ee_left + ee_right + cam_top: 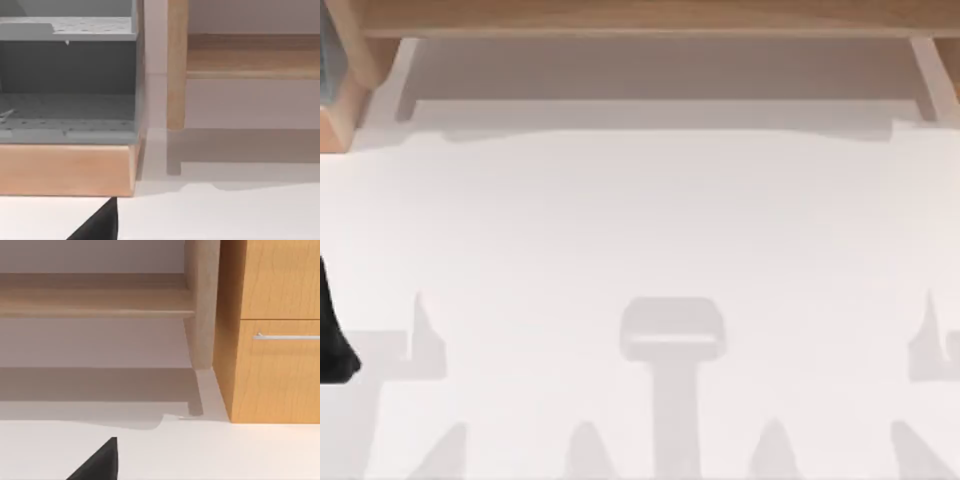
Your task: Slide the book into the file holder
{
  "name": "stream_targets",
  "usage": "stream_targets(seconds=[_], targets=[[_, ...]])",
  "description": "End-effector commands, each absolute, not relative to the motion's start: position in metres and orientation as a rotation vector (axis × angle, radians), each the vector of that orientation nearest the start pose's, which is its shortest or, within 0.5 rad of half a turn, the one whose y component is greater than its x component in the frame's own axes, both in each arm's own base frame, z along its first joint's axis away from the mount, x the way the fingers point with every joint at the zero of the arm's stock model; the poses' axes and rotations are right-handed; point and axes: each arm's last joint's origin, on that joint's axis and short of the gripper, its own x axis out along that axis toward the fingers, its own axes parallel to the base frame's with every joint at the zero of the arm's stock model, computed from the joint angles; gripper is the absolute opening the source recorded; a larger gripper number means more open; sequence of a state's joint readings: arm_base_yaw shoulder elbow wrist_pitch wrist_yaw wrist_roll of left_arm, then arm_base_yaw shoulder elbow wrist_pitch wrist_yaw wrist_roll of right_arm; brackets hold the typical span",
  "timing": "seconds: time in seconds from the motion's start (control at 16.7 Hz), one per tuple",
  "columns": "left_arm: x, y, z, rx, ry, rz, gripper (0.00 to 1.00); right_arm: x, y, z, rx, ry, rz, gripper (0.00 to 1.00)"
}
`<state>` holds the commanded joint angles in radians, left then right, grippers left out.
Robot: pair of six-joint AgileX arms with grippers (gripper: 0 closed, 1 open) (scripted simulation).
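At the top view's left edge, a black piece of the left arm (332,335) pokes in over the white table (650,230), near side. Left gripper (100,224) shows as a dark wedge low in the left wrist view; cannot tell whether it is spread or pressed together. Far-left corner: grey file holder (67,70) with perforated panels, sitting on a light wooden base (65,170) that rests on the table. Just beside the base, a wooden post (176,65) stands upright and carries a wooden shelf (650,18) that runs along the far edge of the table. Grey shadows (672,330) lie on the near half of the tabletop. Right side: wooden cabinet (272,370) with a metal drawer handle (287,336), standing on the table at the far-right corner. Right gripper (100,464) also shows as a dark wedge, over bare tabletop, well apart from the cabinet; state cannot be told.
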<state>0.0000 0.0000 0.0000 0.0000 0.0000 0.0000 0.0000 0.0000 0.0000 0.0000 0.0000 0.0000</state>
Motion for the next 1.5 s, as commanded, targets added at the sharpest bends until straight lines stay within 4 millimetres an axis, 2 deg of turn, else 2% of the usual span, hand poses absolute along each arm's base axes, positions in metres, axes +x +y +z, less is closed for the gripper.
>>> stream_targets(seconds=[0.18,0.3,0.48,0.66,0.84,1.08,1.26,1.5], targets=[[0.106,-0.001,0.163,0.000,0.001,0.000,1.00,0.106,-0.001,0.160,0.000,0.000,0.000,1.00],[0.106,-0.003,0.176,0.000,0.003,-0.001,1.00,0.106,-0.001,0.160,0.000,0.000,0.000,1.00],[0.111,-0.006,0.216,-0.001,0.011,-0.005,1.00,0.106,-0.001,0.160,0.000,0.000,0.000,1.00],[0.130,-0.014,0.276,-0.002,0.015,-0.008,1.00,0.106,-0.001,0.160,0.000,0.000,0.000,1.00],[0.168,-0.028,0.342,-0.004,0.011,-0.011,1.00,0.106,-0.001,0.160,0.000,0.000,0.000,1.00],[0.242,-0.066,0.415,-0.008,-0.001,-0.014,1.00,0.106,-0.001,0.160,0.000,0.000,0.000,1.00],[0.301,-0.106,0.445,-0.013,-0.010,-0.015,1.00,0.106,-0.001,0.160,0.000,0.000,0.000,1.00],[0.363,-0.165,0.452,-0.017,-0.017,-0.015,1.00,0.106,-0.001,0.160,0.000,0.000,0.000,1.00]])
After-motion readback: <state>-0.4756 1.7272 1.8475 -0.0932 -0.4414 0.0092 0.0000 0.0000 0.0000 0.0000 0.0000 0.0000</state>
